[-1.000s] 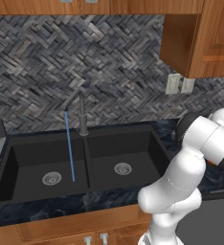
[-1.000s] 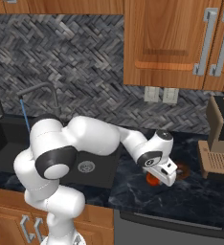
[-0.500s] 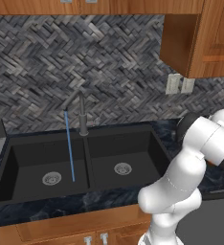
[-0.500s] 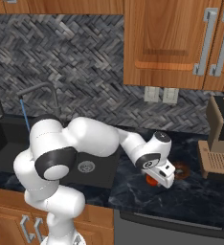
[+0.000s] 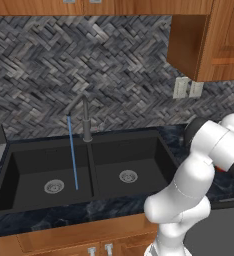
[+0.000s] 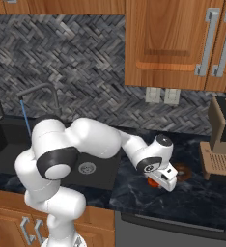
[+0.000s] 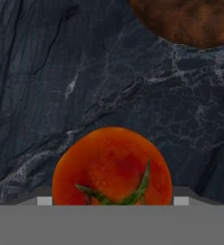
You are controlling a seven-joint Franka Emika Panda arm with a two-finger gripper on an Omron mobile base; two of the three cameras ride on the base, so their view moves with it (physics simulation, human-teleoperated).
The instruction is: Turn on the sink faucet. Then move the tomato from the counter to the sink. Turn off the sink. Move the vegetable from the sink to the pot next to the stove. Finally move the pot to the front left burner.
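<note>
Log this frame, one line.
faucet: running | round red tomato: on dark marble counter | claw: over tomato, closing | phase: grasp

A dark marbled stone counter (image 6: 192, 198) runs below a grey herringbone tile backsplash (image 5: 89, 65), with wooden wall cabinets (image 6: 182, 43) above that carry metal bar handles (image 6: 205, 42). Two pale wall outlets (image 5: 187, 88) sit side by side on the backsplash beneath the cabinets, and a tan and dark countertop appliance (image 6: 222, 144) stands at the right end of the counter. A round brown, mottled object (image 7: 190, 21) lies on the counter, and wooden base cabinets (image 5: 74, 240) line the front edge below.
</note>
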